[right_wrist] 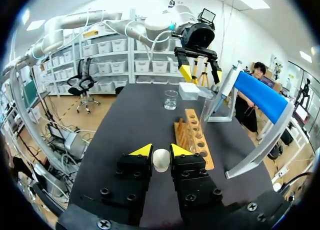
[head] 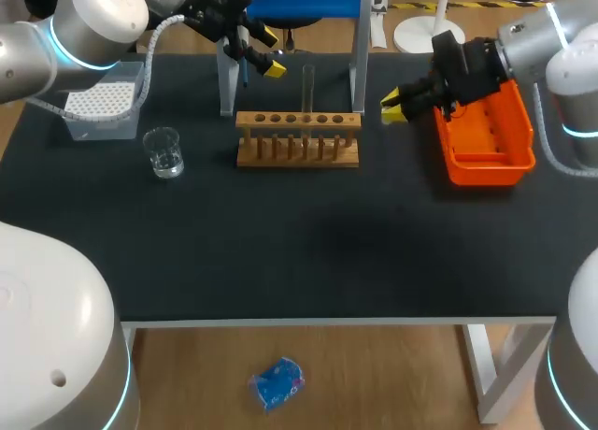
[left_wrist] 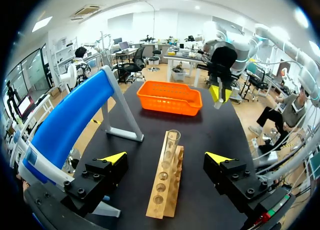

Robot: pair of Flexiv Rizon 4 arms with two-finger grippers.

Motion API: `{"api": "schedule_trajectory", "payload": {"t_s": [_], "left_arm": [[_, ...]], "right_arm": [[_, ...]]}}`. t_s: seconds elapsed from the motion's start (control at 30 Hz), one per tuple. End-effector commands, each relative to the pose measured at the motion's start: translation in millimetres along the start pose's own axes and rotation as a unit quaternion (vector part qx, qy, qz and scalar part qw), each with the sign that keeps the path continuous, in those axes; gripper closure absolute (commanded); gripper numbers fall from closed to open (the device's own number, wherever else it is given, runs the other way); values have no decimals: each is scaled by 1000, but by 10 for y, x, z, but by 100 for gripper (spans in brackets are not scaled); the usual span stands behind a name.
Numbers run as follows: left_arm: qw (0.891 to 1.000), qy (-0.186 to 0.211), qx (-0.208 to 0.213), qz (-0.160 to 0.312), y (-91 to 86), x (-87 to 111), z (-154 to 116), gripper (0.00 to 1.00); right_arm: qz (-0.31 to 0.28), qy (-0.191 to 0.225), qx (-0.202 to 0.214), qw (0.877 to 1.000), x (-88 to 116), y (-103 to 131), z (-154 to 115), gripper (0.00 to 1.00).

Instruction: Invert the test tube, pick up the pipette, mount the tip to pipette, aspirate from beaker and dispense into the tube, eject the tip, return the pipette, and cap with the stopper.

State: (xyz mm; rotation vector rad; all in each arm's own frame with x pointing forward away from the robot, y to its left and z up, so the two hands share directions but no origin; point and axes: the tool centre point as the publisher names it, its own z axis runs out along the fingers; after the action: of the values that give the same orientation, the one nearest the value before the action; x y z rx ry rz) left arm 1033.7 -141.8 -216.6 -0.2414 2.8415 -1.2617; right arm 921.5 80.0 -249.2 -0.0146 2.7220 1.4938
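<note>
Standing upright, clear glass test tube (head: 307, 89)

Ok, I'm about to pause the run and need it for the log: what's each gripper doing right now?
Left gripper: open, holding nothing.
Right gripper: closed on the small white rounded stopper.

Black table (head: 299, 252) with rack (head: 297, 140), beaker (head: 164, 154), bin (head: 486, 174), tip box (head: 98, 106)
</note>
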Motion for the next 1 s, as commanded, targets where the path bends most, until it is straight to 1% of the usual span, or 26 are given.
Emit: {"api": "schedule_trajectory", "payload": {"t_s": [0.03, 0.17, 0.33, 0.6, 0.83, 0.9, 1.0], "left_arm": [[1000, 2, -2, 0, -6, -7, -9, 0], [1000, 2, -2, 0, -6, -7, -9, 0], [1000, 2, -2, 0, -6, -7, -9, 0], [1000, 2, -2, 0, -6, -7, -9, 0], [1000, 2, -2, 0, -6, -7, -9, 0], [1000, 2, -2, 0, -6, -7, -9, 0], [1000, 2, -2, 0, -6, -7, -9, 0]], "right_arm": [[0, 25, 2, 1000, -27, 3, -13, 100], [1, 25, 0, 1000, -44, 6, -22, 100], [-7, 26, 2, 1000, -219, 117, -13, 100], [-24, 36, 5, 999, -496, 412, 63, 100], [-35, 42, 13, 998, -677, 655, 239, 100], [-45, 39, 22, 998, -710, 713, 299, 100], [-55, 38, 25, 997, -789, 781, 359, 100]]}}
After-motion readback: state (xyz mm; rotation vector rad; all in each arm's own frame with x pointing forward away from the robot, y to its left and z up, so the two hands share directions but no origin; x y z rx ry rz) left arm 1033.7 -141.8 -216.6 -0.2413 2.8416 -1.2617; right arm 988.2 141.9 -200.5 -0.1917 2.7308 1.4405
